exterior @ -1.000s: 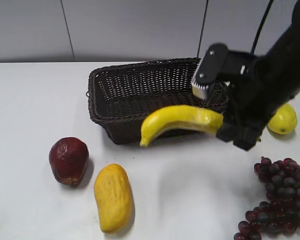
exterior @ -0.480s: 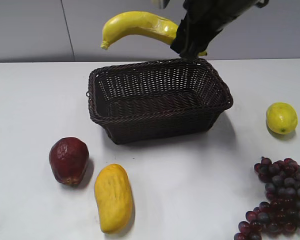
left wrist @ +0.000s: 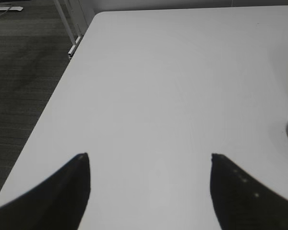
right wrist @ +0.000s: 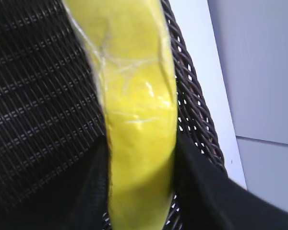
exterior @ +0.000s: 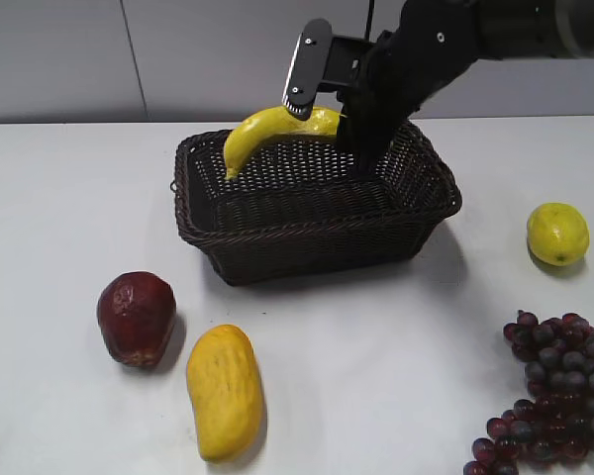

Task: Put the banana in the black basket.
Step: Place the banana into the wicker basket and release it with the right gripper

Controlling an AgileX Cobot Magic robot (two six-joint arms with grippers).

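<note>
The banana is long, curved and bright yellow. My right gripper is shut on its right end and holds it over the far rim of the black basket, its tip pointing left and down. In the right wrist view the banana runs between the two dark fingers with the basket's woven inside beneath. My left gripper is open and empty over bare white table; it does not show in the exterior view.
A dark red fruit and an orange-yellow mango lie in front of the basket at the left. A lemon lies at the right and a bunch of dark grapes at the front right. The table's left edge shows in the left wrist view.
My right gripper lifted the banana from in front of the basket, carried it up and over, and has now lowered it to the basket's far rim.
</note>
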